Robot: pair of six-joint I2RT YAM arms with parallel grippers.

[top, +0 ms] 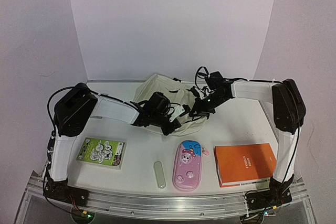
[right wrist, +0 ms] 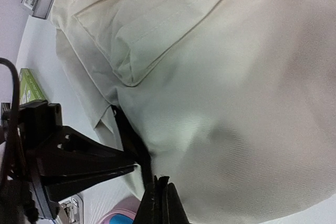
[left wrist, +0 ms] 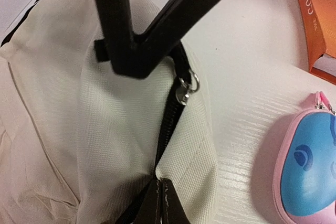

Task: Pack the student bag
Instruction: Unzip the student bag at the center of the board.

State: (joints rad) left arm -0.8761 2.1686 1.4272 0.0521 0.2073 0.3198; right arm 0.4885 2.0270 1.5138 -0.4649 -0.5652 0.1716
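Observation:
The student bag (top: 157,94), a cream fabric backpack, lies at the back middle of the table. In the left wrist view my left gripper (left wrist: 160,182) is shut on the bag's cream edge (left wrist: 184,150), just beside the black zipper (left wrist: 169,124) and below its silver pull (left wrist: 185,91). My right gripper (right wrist: 161,180) is shut on the black zipper strip (right wrist: 128,135) of the bag (right wrist: 231,77). The two grippers sit close together at the bag's front edge, the left gripper (top: 175,127) slightly nearer than the right gripper (top: 196,112).
A pink and blue pencil case (top: 188,164) lies in front of the bag. An orange book (top: 244,163) is at the front right, a green booklet (top: 101,151) at the front left, and a small pale green oblong (top: 159,174) is near the front edge.

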